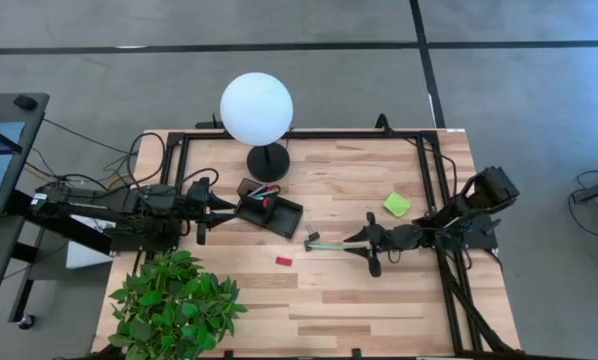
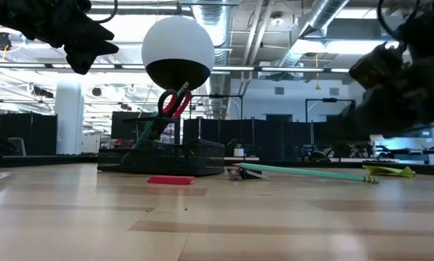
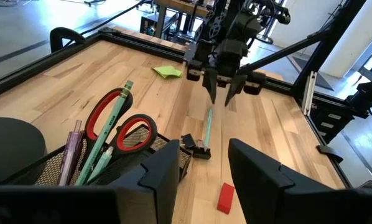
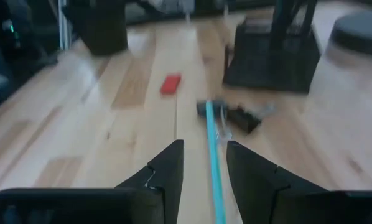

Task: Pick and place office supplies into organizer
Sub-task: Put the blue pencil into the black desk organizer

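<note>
Scissors (image 3: 119,124) and pens (image 3: 96,168) in organizer (image 1: 279,216)

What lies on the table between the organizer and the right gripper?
In the high view, a black clip and the light-green pen lie between organizer and right gripper.

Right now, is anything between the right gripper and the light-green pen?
Nothing visible. The right gripper hovers open over the light-green pen, which lies on bare wood; the black clips sit at its far end.
</note>
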You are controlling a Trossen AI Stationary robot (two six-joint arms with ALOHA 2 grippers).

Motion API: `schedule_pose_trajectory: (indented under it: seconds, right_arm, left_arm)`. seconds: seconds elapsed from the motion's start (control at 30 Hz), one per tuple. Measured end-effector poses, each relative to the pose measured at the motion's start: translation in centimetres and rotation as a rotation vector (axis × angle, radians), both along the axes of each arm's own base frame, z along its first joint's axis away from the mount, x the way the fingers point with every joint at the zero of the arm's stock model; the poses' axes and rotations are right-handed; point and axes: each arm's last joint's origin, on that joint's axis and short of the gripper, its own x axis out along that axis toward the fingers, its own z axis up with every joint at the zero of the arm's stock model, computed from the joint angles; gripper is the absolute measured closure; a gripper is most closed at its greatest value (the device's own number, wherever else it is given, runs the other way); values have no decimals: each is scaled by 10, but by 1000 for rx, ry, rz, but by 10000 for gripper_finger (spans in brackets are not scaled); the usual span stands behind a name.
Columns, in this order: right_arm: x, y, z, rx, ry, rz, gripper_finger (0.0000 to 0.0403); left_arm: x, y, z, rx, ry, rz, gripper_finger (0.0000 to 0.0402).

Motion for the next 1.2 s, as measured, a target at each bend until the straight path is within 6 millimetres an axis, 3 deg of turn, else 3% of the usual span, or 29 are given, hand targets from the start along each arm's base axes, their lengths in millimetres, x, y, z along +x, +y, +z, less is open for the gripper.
schedule_pose_trajectory:
  seconds: [0.33, 0.57, 0.67, 0.8, 1.0, 1.2]
  right_arm:
    - [3, 1, 3, -9, -82, -5, 285]
    - [29, 4, -16, -51, -148, -13, 285]
    - [22, 0, -31, -18, -70, -37, 285]
    - [12, -4, -32, 35, -41, -56, 285]
    - [14, 6, -26, -46, -82, 23, 285]
    - [19, 11, -47, -49, -9, 17, 285]
  left_arm:
    - [0, 0, 0, 6, 1, 1, 269]
    - [0, 0, 0, 6, -3, 4, 269]
    - [0, 0, 0, 1, -1, 5, 269]
    - [0, 0, 0, 2, 1, 0, 269]
    - [0, 0, 0, 9, 1, 4, 269]
    - [0, 0, 0, 0, 0, 7, 269]
